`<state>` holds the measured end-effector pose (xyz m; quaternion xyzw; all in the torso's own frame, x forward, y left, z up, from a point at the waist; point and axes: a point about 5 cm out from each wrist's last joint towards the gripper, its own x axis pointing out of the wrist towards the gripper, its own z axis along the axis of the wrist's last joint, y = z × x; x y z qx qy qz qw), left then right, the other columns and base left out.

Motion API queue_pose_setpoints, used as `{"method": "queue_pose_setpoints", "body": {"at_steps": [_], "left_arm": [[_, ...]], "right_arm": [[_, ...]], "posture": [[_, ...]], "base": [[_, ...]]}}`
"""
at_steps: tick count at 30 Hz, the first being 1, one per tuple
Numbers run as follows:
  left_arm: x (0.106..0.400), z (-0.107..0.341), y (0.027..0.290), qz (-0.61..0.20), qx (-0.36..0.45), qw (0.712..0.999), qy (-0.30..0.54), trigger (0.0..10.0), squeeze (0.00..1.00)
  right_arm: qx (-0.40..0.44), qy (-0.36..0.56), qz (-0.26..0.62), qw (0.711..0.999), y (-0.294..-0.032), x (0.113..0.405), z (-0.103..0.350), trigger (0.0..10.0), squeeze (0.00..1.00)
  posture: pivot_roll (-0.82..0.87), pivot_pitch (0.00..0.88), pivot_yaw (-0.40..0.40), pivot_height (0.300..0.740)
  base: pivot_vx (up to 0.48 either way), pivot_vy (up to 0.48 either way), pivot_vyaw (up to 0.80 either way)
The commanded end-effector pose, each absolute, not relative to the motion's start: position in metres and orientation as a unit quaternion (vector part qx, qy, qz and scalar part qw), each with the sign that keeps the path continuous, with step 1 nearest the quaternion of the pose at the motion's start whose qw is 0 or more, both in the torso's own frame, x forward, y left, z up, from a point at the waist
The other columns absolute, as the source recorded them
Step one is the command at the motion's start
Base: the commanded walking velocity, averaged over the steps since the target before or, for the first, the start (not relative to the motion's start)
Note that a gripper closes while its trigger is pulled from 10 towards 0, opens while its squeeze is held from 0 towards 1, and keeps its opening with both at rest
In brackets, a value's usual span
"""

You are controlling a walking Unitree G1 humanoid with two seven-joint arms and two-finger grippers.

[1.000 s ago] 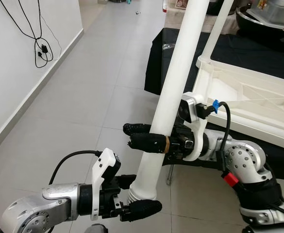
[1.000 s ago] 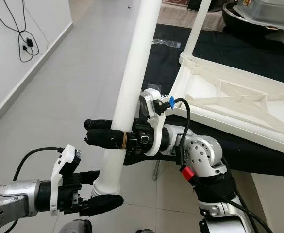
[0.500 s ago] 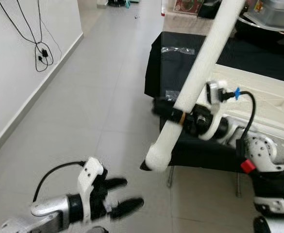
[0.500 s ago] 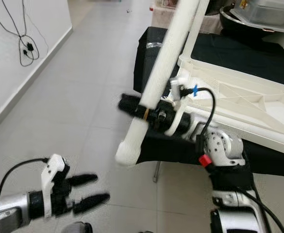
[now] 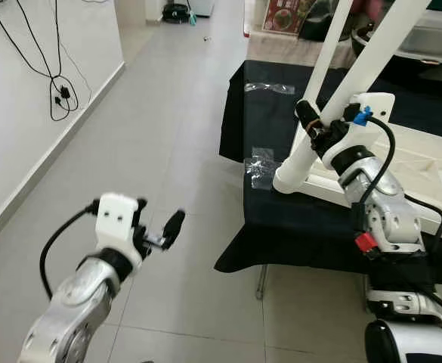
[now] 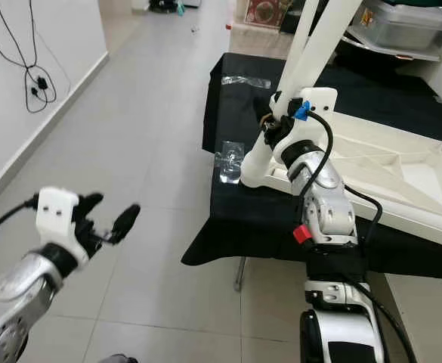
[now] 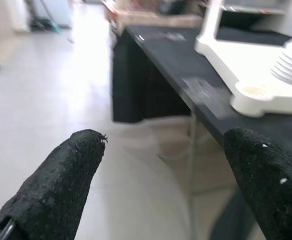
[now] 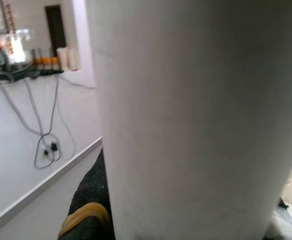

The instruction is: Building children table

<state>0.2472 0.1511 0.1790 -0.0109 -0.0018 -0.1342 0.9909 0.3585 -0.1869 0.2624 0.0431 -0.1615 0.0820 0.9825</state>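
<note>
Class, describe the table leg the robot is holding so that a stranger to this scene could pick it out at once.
Start at the black-draped bench, where a white tabletop lies upside down. From its far left corner one white tube rises; the held table leg is the thicker, slanted one, its lower end in the air by the near corner. The right hand clamps it, unlike the thin tube behind.

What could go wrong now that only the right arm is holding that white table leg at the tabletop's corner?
The right gripper alone clamps the long white leg low down, so the tall part above could tip or twist in the jaws. Its lower end hovers by the corner of the upturned tabletop, near the black table's edge; a slip could drop it. The left gripper, open, hangs too far away to help.
</note>
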Motion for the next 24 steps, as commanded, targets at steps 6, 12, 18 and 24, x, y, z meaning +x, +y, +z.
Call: {"method": "queue_pose_setpoints", "body": {"at_steps": [6,12,18,24], "left_arm": [[0.252,0.176,0.151,-0.086,-0.001,0.996,-0.018,10.0,0.00],[0.254,0.172,0.153,-0.083,0.009,0.996,-0.017,10.0,0.00],[0.254,0.170,0.154,-0.083,0.015,0.996,-0.015,10.0,0.00],[0.255,0.169,0.153,-0.080,0.017,0.997,-0.015,10.0,0.00]], "right_arm": [[0.036,-0.186,0.056,0.980,-0.180,0.361,0.262,10.0,0.00],[0.039,-0.201,0.055,0.977,-0.167,0.359,0.263,10.0,0.00],[0.031,-0.205,0.062,0.976,-0.161,0.359,0.263,10.0,0.00],[0.037,-0.205,0.070,0.976,-0.154,0.358,0.261,10.0,0.00]], "posture": [[0.11,0.074,-0.092,0.740],[0.11,0.079,-0.093,0.740],[0.11,0.079,-0.094,0.740],[0.11,0.088,-0.097,0.740]], "base": [[0.042,0.000,0.00],[0.339,-0.089,0.00],[0.391,-0.276,0.00],[0.401,-0.259,0.00]]}}
